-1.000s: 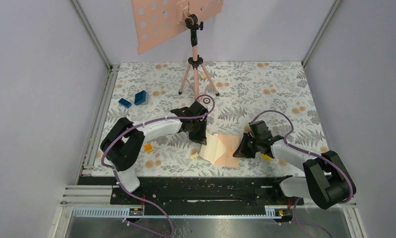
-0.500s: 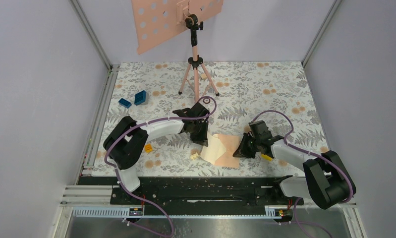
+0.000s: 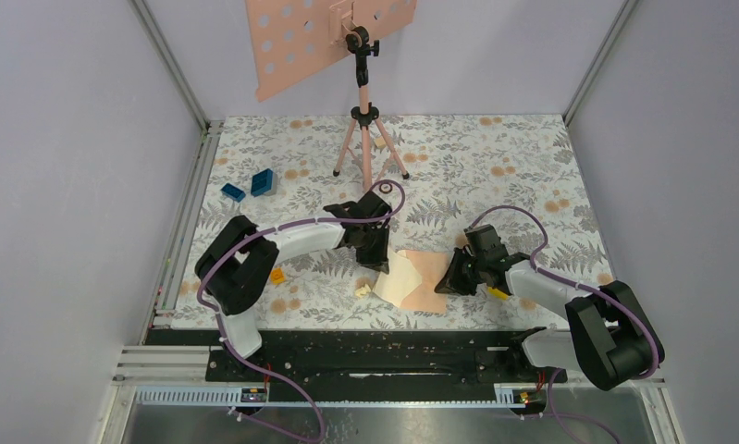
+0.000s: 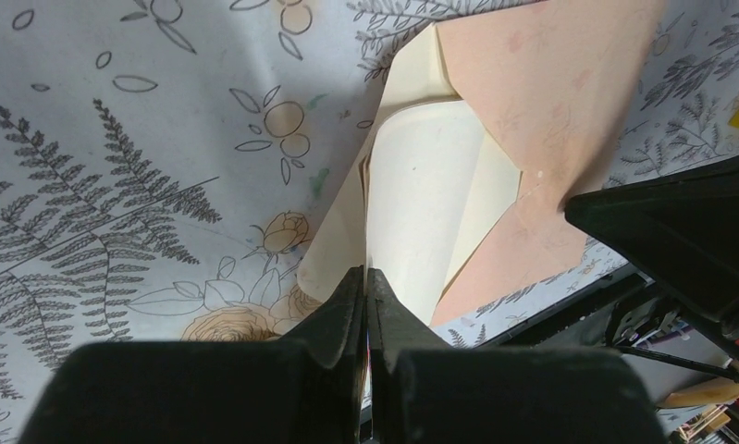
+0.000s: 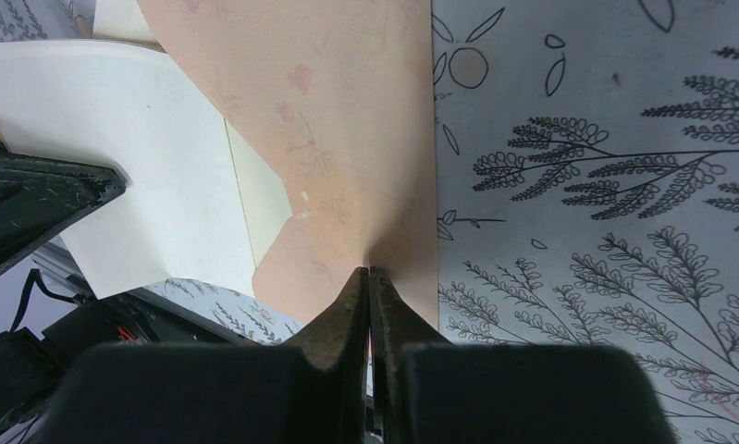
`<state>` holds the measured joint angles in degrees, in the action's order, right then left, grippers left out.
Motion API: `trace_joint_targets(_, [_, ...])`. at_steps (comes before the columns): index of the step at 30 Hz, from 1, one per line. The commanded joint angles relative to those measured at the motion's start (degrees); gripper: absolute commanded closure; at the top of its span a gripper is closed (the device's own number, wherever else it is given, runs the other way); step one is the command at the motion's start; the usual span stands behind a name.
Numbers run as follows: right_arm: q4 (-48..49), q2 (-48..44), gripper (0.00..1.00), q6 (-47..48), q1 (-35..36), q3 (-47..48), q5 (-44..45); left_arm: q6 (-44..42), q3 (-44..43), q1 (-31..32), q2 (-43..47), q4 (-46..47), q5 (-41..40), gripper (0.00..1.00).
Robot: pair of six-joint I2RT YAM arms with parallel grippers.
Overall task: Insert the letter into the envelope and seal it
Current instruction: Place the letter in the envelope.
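Both arms stretch low from the near edge, elbows bent outward. The right gripper [image 5: 367, 273] is shut and presses down on top of the envelope [image 5: 347, 111]. Slightly farther in, the left gripper [image 4: 365, 277] is clamped on the letter [image 4: 421, 213], which curls partly under the envelope's flap.

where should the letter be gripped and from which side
Pinch the letter by its free cream edge, from the left. The sheet is thin and its far part lies under the envelope flaps, so only that edge is open. The left gripper is shut there; the right gripper holds the envelope down with its shut fingertips.
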<state>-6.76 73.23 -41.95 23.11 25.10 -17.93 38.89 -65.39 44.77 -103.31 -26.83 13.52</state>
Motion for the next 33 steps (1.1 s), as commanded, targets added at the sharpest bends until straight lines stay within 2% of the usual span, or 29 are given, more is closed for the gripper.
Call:
trace_joint_targets(1, [-3.5,1.5,1.00,1.7,0.0,-1.7,7.1,0.1,-2.7,0.3,-0.8,1.9,1.5,1.00])
trace_joint_targets(33, [-3.2,1.8,1.00,1.3,0.0,-1.6,7.2,10.5,2.1,2.6,-2.9,12.8,1.5,1.00])
